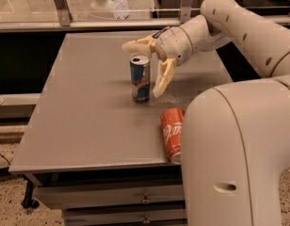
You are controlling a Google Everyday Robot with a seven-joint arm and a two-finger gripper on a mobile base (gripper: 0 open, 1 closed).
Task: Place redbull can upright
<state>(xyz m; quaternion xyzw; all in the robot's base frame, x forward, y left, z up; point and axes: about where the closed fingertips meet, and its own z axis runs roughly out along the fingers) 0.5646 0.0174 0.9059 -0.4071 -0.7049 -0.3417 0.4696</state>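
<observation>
The redbull can [140, 79], slim, blue and silver with an open silver top, stands upright on the grey table [79, 112] near its middle. My gripper [141, 70] is at the can and open. One cream finger [135, 45] reaches behind the can's top. The other finger [163, 76] hangs down just right of the can, with a thin gap to it. The can stands on the table by itself.
An orange-red soda can [172, 133] with white script lies on its side near the table's front right edge, partly behind my large arm link [239, 164]. Drawers [145, 199] sit under the table. A glass rail [88, 25] runs behind it.
</observation>
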